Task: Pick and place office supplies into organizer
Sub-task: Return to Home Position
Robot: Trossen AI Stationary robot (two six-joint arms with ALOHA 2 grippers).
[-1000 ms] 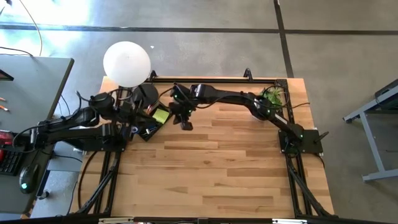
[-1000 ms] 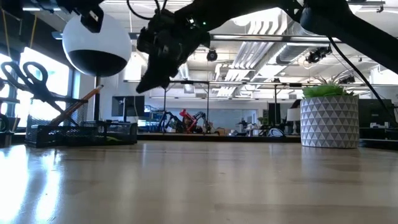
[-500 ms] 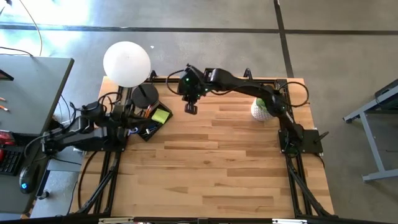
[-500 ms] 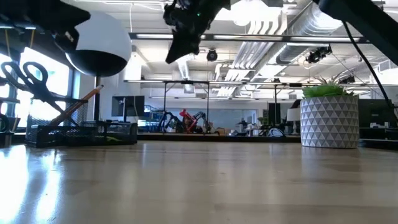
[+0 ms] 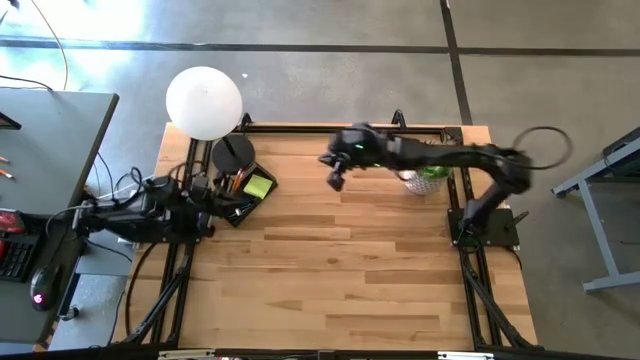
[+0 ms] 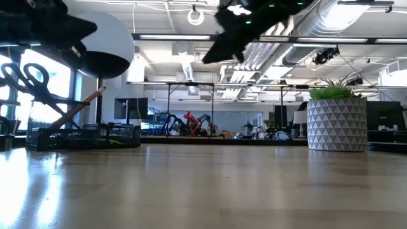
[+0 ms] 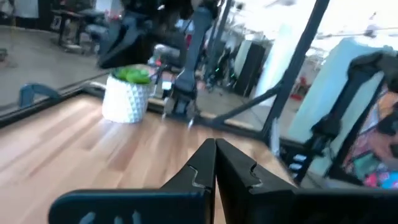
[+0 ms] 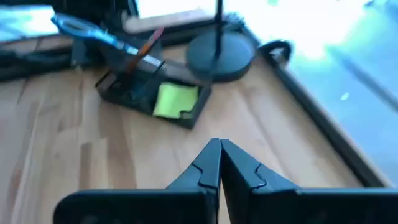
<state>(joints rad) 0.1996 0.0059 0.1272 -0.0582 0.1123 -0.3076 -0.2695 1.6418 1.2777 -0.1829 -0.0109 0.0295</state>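
The tabletop (image 5: pixel 350 280) carries the organizer (image 5: pixel 235 212) just beside the left claw (image 7: pixel 216 149), clenched and empty. The right claw (image 5: pixel 335 181), also clenched on nothing, hangs well apart from the organizer, which holds the yellow sticky-note pad (image 5: pixel 258 186).

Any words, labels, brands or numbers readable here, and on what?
None can be read.
The sticky-note pad in the organizer is blank, the white planter has only a faceted pattern, the lamp globe is plain, and neither the left gripper nor the right gripper shows a mark.
Anything in the room behind is too blurred.
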